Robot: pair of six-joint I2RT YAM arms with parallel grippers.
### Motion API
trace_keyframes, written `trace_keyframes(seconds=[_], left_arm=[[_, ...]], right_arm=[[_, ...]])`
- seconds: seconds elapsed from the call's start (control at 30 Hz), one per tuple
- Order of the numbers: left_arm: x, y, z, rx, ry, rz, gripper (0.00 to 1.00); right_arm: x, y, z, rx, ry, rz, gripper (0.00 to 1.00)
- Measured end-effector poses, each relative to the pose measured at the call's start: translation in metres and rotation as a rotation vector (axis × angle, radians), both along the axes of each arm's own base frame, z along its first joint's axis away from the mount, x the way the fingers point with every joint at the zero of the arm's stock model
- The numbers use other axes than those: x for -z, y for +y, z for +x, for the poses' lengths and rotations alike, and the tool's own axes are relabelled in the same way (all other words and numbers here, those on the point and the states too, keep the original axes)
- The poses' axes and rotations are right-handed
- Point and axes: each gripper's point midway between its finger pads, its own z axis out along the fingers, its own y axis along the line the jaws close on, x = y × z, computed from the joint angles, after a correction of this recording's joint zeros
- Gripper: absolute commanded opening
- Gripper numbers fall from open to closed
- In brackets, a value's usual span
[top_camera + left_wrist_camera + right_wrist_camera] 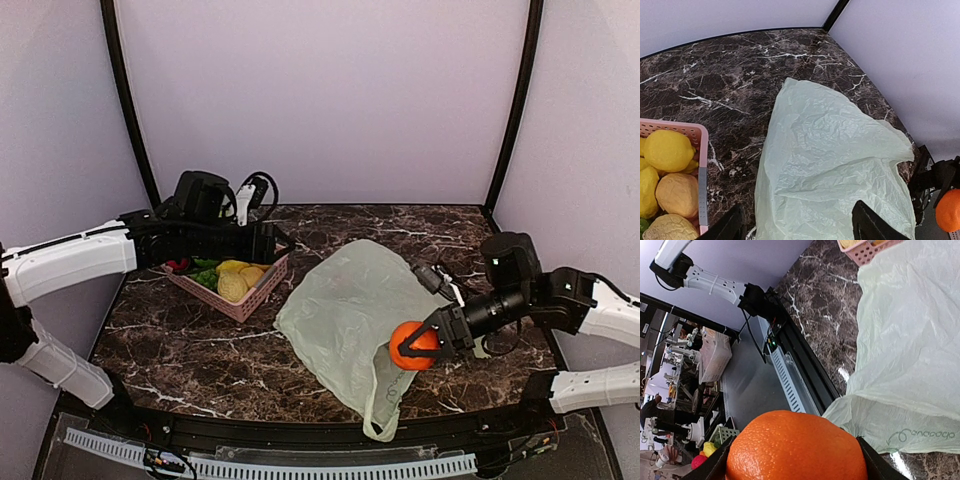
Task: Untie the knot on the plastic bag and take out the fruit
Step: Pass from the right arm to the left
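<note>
Though seemingly round, orange [404, 346] in gripper [418, 348]

- Pink basket [260, 292] — it stands on the left part of the table.
- Dark marble table [180, 350] with white veins.
- Pale lilac walls [320, 100].
- Black frame posts at the back.

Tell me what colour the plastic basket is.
The basket is pink, clearest in the left wrist view.
</note>
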Motion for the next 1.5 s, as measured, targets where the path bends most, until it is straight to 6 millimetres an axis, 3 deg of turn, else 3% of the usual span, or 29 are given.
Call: trace_keyframes(seconds=[0.2,0.33,0.43,0.6,0.77,1.07,1.5], left_arm=[[-0.04,-0.015,-0.029,0.154,-0.045,-0.133,0.78],[-0.061,-0.036,-0.063,0.306,-0.075,-0.223,0.87],[-0.069,-0.054,-0.091,0.416,-0.094,-0.271,0.91],[-0.075,-0.071,-0.127,0.514,-0.2,-0.263,0.94],[-0.091,-0.071,-0.141,0.527,-0.402,-0.213,0.95],[-0.098,-0.078,-0.151,0.545,-0.734,-0.033,0.96],[-0.086,-0.097,-0.154,0.621,-0.829,0.023,0.96]], right_arm=[[-0.04,0.019,0.039,0.122,-0.133,0.074,0.55],[-0.047,0.036,0.067,0.201,-0.183,0.11,0.56],[-0.058,0.051,0.083,0.225,-0.216,0.16,0.56],[-0.097,0.071,0.097,0.222,-0.268,0.249,0.57],[-0.123,0.08,0.094,0.181,-0.27,0.317,0.57],[-0.125,0.087,0.079,0.099,-0.172,0.33,0.57],[-0.125,0.092,0.068,0.025,-0.111,0.336,0.57]])
